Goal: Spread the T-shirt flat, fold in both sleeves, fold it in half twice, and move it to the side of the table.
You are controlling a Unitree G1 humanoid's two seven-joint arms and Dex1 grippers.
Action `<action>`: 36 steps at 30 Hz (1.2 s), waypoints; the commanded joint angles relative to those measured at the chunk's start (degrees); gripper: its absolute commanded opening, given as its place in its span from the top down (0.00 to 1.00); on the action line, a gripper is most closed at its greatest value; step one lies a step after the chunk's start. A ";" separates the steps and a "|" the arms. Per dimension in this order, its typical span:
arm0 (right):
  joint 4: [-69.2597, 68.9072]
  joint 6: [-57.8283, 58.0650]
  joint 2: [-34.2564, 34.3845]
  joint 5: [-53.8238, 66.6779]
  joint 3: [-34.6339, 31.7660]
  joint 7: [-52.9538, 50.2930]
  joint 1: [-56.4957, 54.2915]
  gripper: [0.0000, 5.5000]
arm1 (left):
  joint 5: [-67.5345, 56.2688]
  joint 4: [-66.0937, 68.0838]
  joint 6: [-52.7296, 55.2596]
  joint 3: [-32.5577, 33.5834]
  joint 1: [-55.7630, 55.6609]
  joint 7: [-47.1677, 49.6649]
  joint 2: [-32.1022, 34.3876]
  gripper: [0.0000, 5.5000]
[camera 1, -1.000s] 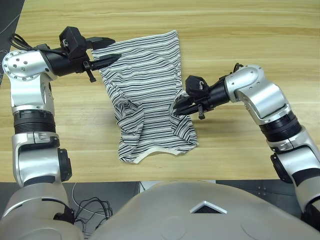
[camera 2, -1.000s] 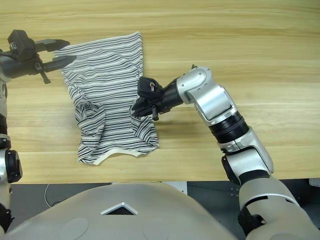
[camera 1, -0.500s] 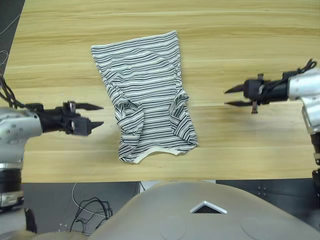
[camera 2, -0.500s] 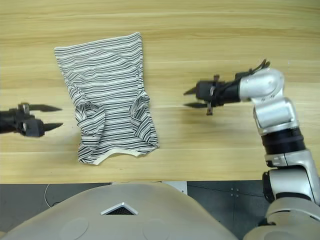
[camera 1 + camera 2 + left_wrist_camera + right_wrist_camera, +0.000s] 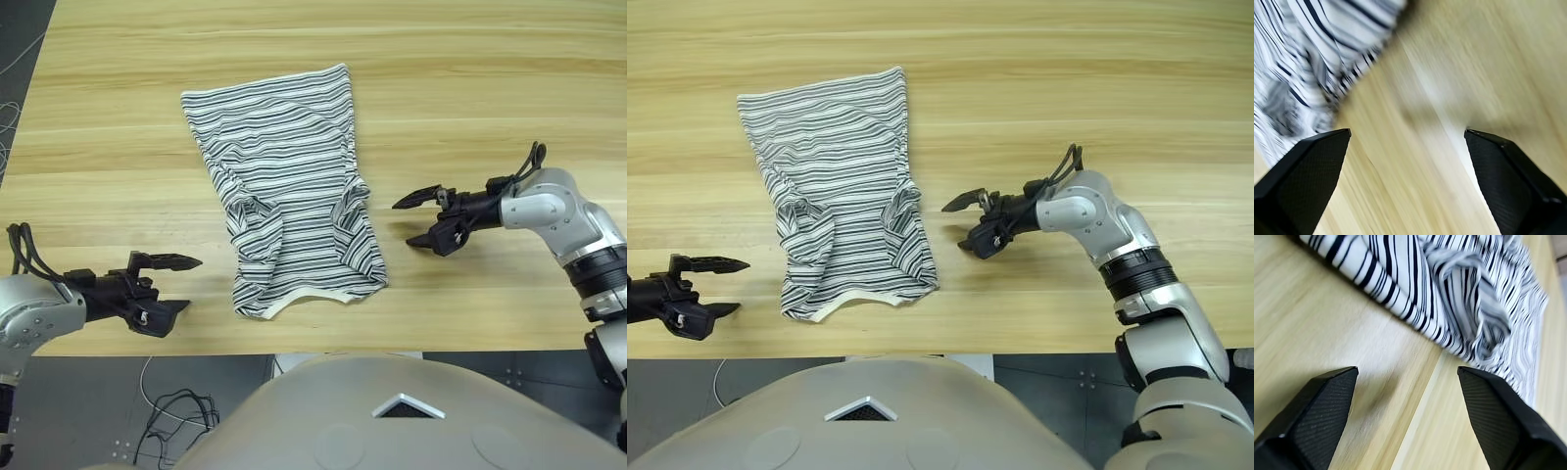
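Observation:
A black-and-white striped T-shirt (image 5: 290, 196) lies on the wooden table (image 5: 470, 98), both sleeves folded in over its body, the hem end toward the far side and the collar end near the front edge. My left gripper (image 5: 184, 284) stands open low at the front left, a short way left of the shirt's near corner. My right gripper (image 5: 408, 222) stands open to the right of the shirt, fingertips pointing at its right edge. Neither holds anything. The shirt's striped edge (image 5: 1449, 298) shows beyond the right fingers (image 5: 1317, 411), and its striped cloth (image 5: 1308, 58) beyond the left ones.
Bare wood stretches far to the right of the shirt and along the back. The table's front edge (image 5: 294, 349) runs just below the shirt's near end. Cables (image 5: 167, 401) hang on the floor under that edge.
Both grippers let go of the shirt and drew outward. The left arm then dropped toward the front left edge; the right came back in toward the shirt's right side. The shirt stayed put.

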 commanded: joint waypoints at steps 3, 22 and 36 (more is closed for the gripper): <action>3.32 -10.99 -3.14 -3.60 0.82 -5.42 2.51 0.31 | 3.03 -6.01 -0.07 -7.94 -1.69 3.93 -4.13 0.21; 7.88 -18.62 0.25 -5.38 7.31 -11.59 2.83 0.31 | 2.58 -12.07 5.63 -13.02 -5.32 6.77 -1.59 0.21; 13.88 -20.29 3.16 -4.75 11.59 -12.31 -0.14 0.42 | 1.89 -10.27 7.72 -15.16 -5.55 6.51 -1.00 0.37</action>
